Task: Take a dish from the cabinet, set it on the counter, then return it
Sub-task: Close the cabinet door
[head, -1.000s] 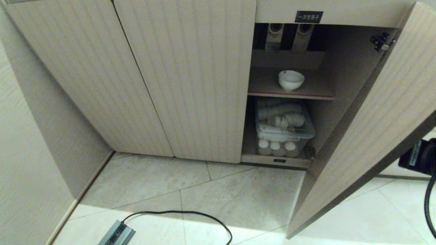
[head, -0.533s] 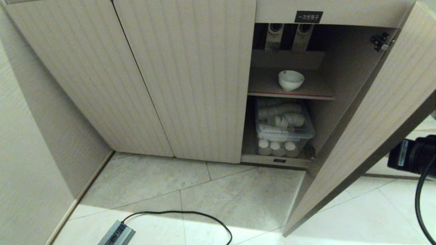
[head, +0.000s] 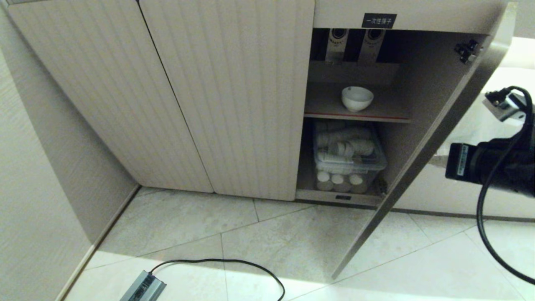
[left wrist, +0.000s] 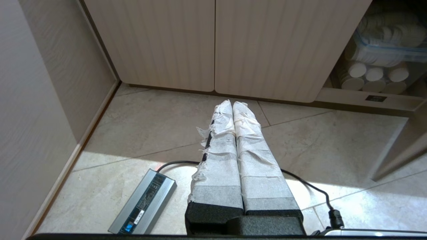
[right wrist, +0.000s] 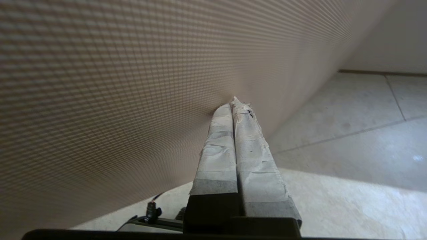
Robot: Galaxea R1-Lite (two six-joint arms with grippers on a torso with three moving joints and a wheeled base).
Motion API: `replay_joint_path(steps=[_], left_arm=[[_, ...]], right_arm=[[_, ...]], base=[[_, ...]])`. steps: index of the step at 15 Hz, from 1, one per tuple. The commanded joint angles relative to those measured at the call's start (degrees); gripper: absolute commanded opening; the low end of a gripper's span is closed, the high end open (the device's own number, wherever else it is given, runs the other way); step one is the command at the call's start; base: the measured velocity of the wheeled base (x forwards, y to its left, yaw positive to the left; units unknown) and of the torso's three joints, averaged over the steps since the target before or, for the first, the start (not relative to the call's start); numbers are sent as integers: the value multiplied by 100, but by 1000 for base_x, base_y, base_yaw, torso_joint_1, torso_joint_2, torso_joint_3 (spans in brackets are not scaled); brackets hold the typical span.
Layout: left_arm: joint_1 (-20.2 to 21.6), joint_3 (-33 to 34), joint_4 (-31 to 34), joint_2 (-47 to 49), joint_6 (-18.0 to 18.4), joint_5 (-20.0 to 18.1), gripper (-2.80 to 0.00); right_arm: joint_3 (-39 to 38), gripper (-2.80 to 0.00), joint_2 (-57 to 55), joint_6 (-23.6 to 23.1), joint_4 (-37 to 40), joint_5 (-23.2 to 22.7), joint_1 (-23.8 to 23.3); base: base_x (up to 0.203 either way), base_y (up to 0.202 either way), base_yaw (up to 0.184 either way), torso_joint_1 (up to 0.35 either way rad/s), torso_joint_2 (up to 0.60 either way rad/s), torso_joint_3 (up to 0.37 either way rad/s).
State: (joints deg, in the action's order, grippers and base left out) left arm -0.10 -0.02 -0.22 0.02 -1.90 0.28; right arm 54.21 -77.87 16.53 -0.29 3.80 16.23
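Overhead, black label point(head: 378, 20), white characters, unreadable.

This looks like a pantry or serving corner of an office or canteen. A low beige cabinet point(head: 225, 96) with ribbed doors carries a small black label point(head: 378, 20) above its open bay, where a clear box of paper cups point(head: 349, 156) is stored. Pale stone floor tiles point(head: 234, 234) run beneath, with a power adapter point(head: 143, 287) lying there.
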Motion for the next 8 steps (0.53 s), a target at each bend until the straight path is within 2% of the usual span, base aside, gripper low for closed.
replay_joint_path(steps=[1,5,8], left_arm=[[1,2,-4,-2,-4,6,-280],[1,2,-4,-2,-4,7,-280],[1,2,-4,-2,-4,5,-280]], right_arm=[[340,-280,-509,0,-4,22,223],[1152,-280,-1388,-15,-1,259,569],[2213,-280,-2339,-13,0,836,734]], base=[[0,0,0,0,0,0],[0,0,0,0,0,0],[0,0,0,0,0,0]])
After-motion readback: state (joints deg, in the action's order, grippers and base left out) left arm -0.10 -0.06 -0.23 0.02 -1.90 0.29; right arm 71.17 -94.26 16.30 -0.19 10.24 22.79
